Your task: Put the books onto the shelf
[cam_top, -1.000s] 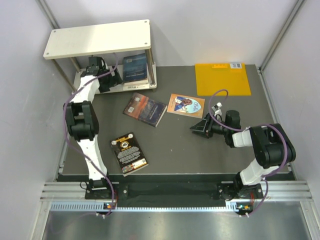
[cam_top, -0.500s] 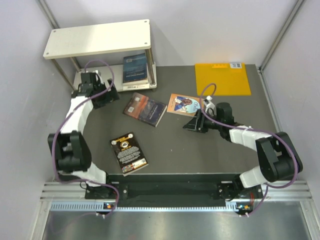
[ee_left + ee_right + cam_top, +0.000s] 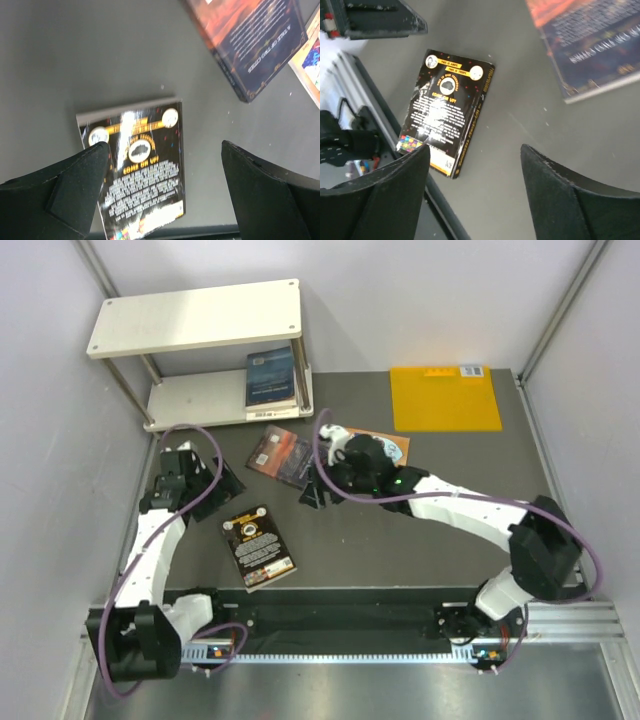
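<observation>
1. The left gripper hangs with its jaws spread wide and nothing between them, near the black book with gold ornament, which lies flat on the table at front left.
2. The right gripper is also parted and empty, just beside the near edge of the dark book with reddish glow.
3. The orange-brown book lies partly under the right arm.
4. The dark blue book rests on the lower board of the shelf. A pale edge beneath it may be another book.
5. The orange-yellow sheet lies at back right.
</observation>
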